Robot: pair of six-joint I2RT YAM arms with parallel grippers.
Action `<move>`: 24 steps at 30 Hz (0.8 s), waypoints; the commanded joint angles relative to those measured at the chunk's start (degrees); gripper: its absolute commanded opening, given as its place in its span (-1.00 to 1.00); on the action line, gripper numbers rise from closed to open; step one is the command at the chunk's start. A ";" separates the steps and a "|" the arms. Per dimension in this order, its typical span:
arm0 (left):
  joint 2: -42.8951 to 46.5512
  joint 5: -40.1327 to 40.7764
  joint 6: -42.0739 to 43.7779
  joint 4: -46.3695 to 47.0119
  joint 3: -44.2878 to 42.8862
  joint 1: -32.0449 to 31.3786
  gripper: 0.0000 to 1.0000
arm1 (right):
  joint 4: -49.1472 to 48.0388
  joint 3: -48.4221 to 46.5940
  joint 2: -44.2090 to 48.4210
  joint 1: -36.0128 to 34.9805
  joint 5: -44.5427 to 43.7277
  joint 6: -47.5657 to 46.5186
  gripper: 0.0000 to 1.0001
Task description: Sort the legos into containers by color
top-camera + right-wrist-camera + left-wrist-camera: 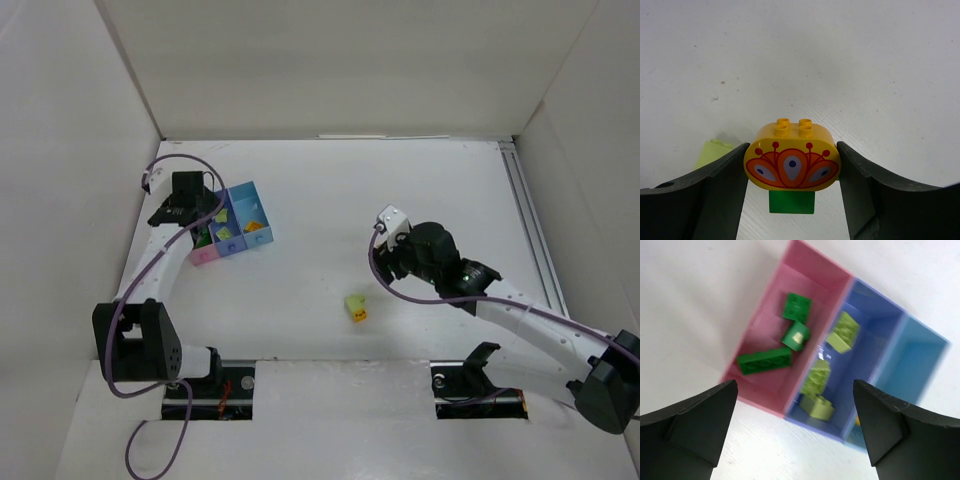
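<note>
The containers stand at the far left, with my left gripper hovering over them. In the left wrist view the left gripper is open and holds nothing. Below it, the pink box holds three dark green legos, the middle blue box holds three light green legos, and the light blue box shows a bit of orange at its near corner. My right gripper is shut on an orange patterned brick with a green brick stuck under it. It hangs mid-table.
A pale yellow-green brick with an orange piece lies on the white table between the arms. A pale green brick shows just left of the right gripper's finger. White walls enclose the table on the left, back and right.
</note>
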State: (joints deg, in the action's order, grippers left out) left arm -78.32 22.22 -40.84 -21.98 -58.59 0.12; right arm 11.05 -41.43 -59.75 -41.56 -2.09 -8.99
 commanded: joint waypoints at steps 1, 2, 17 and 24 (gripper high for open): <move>7.30 -5.59 1.81 2.38 -0.12 -3.10 1.00 | -3.14 -0.85 1.91 0.52 2.51 -0.67 -0.35; 8.53 -7.96 2.43 4.38 -0.12 -3.63 1.00 | -3.14 -0.85 1.91 0.52 4.27 -1.37 -0.35; 12.85 -56.57 13.77 25.48 7.08 -25.52 1.00 | -9.82 -2.60 5.34 -1.86 26.26 -11.75 -0.37; 13.37 -61.77 10.87 31.65 9.63 -28.33 1.00 | -9.82 -3.22 3.77 -2.56 30.22 -14.82 -0.40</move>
State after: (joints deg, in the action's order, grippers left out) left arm -66.43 -34.54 -29.89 3.64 -48.75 -26.52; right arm 5.08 -41.76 -55.61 -43.35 25.32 -22.00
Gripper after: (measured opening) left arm 0.997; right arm 0.709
